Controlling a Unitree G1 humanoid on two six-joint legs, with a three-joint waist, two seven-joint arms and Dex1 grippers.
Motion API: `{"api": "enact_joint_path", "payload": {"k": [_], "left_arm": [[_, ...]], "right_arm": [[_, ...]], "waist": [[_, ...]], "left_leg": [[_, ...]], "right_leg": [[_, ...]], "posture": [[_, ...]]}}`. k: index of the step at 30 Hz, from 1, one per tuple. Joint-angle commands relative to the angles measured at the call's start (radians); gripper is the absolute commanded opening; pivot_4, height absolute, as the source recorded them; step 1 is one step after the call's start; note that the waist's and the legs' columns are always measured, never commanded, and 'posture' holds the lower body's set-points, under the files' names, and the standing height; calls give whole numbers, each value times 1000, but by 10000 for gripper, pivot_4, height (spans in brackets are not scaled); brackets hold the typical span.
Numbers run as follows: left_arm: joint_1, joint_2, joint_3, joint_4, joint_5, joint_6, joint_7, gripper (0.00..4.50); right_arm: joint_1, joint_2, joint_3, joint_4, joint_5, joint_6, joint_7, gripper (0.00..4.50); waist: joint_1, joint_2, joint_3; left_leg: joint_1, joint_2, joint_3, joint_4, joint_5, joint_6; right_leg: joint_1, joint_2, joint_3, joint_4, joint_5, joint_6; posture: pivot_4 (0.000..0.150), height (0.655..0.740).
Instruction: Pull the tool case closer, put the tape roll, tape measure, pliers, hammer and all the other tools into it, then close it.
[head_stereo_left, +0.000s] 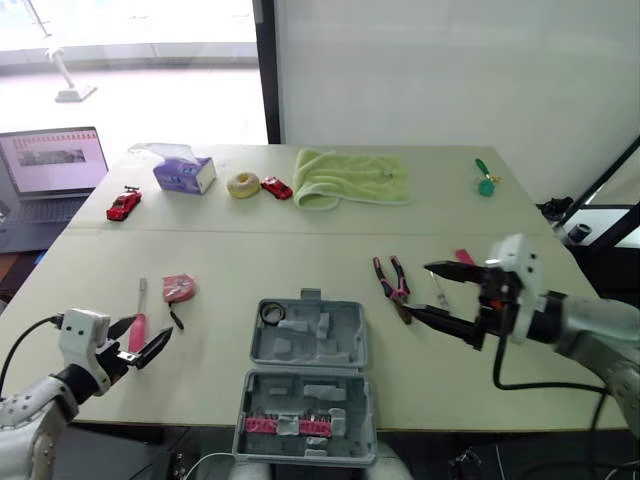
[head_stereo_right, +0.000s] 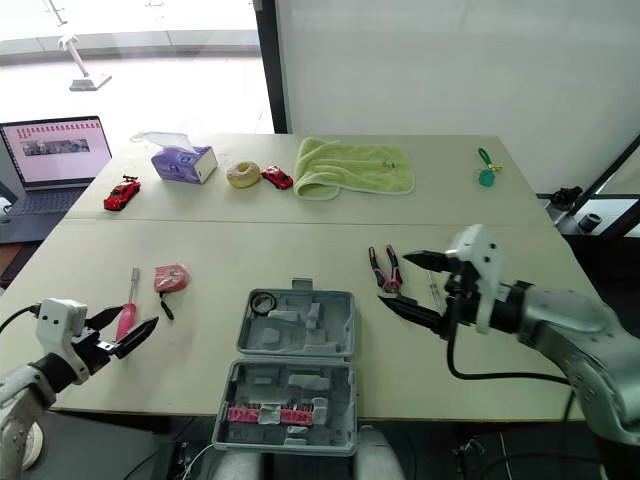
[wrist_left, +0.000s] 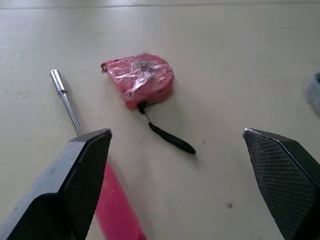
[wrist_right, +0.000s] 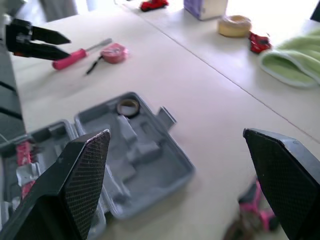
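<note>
Case (head_stereo_left: 310, 340) grey, open flat, tape roll (head_stereo_left: 272, 313) inside; L pincer (head_stereo_left: 152, 326) & R pincer (head_stereo_left: 416, 289) wide, empty

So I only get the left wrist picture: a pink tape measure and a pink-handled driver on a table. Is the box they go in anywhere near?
Observer: Yes. The grey tool case lies open at the near edge of the table, to the right of the tape measure.
Operator: Is anything inside it?
Observer: A dark roll of tape sits in the far left corner of the half further from the robot.
Operator: And what is the other arm up to?
Observer: The right gripper is open, close to the pliers, which lie on the table to the right of the case.
</note>
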Motion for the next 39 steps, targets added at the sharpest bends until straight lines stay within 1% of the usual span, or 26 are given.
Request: {"api": "enact_joint_path", "payload": {"k": [1, 3, 4, 6, 9, 12, 15, 22, 28, 31, 33, 34, 38, 39], "left_arm": [[7, -67, -32, -203, 32, 113, 192, 44200], [-26, -136, -79, -256, 100, 170, 337, 44200], [-42, -154, -110, -268, 129, 195, 381, 44200], [-72, -181, -161, -267, 176, 211, 428, 44200], [-127, -221, -174, -206, 218, 225, 502, 44200], [-158, -216, -205, -138, 251, 199, 493, 44200], [-216, -229, -188, -33, 250, 185, 508, 44200], [-335, -209, -216, 188, 254, 125, 452, 44200], [-402, -215, -222, 328, 245, 132, 421, 44200], [-406, -224, -209, 340, 238, 144, 427, 35887], [-395, -223, -217, 337, 242, 148, 422, 27231], [-389, -224, -218, 335, 241, 147, 420, 21205], [-384, -221, -213, 346, 244, 144, 423, 442], [-387, -219, -211, 354, 247, 142, 424, 147]], "right_arm": [[-83, 0, 94, 28, -35, -19, 35, 45000], [-117, 11, 138, 47, -46, -25, 49, 45000], [-129, 14, 156, 54, -50, -25, 57, 45000], [-142, 12, 183, 62, -56, -28, 80, 45000], [-158, 12, 213, 75, -73, -40, 104, 45000], [-173, 16, 229, 82, -83, -40, 114, 45000], [-183, 21, 237, 77, -88, -35, 111, 45000], [-156, 24, 212, 29, -81, -3, 62, 45000], [-134, 20, 182, -15, -70, 28, 21, 45000], [-132, 19, 167, -29, -65, 39, 4, 45000], [-131, 18, 158, -37, -57, 48, -3, 45000], [-130, 19, 154, -40, -56, 51, -6, 45000], [-129, 21, 149, -44, -56, 58, -16, 45000], [-128, 20, 149, -45, -57, 58, -17, 45000]], "waist": [[4, 0, 0], [9, 1, 0], [12, 1, 0], [14, 0, 0], [14, 0, 0], [8, 1, -1], [11, 1, -1], [16, 1, -1], [17, 2, -1], [16, 4, -2], [15, 4, -3], [15, 4, -3], [15, 6, -4], [15, 7, -4]], "left_leg": [[0, 0, 0, 0, 0, 0], [0, -1, 0, 1, 0, 0], [0, -1, 0, 1, 0, 0], [0, -1, -1, 1, 0, 0], [0, -1, 0, 1, 0, 0], [1, -1, 0, 1, 0, 0], [0, -1, -1, 1, 0, 0], [0, -1, -1, 1, 0, 0], [0, -1, -1, 1, 0, 0], [2, -1, -1, 1, 0, 0], [2, -1, -1, 1, 0, 0], [2, -1, -1, 1, 0, 0], [2, -1, -1, 1, 0, 0], [2, -1, -1, 1, 0, 0]], "right_leg": [[0, -1, 0, 0, 0, 0], [0, -1, 0, 0, 0, 0], [0, 0, 0, -1, 1, 1], [1, 0, 0, 0, 1, 1], [1, 0, 0, -1, 1, 1], [1, 1, 0, 0, 1, 1], [1, 1, 0, 0, 1, 1], [1, 0, 0, 0, 1, 1], [1, 0, 0, 0, 1, 1], [2, 0, 0, 0, 1, 1], [2, 0, 0, 0, 1, 1], [3, 0, 0, 0, 1, 1], [3, 0, 0, 0, 1, 1], [3, 0, 0, 0, 1, 1]], "posture": [[1500, 7400], [1500, 7400], [1500, 7400], [1500, 7400], [1500, 7400], [1500, 7400], [1500, 7400], [1500, 7400], [1500, 7400], [1500, 7400], [1500, 7400], [1500, 7400], [1500, 7400], [1500, 7400]]}}
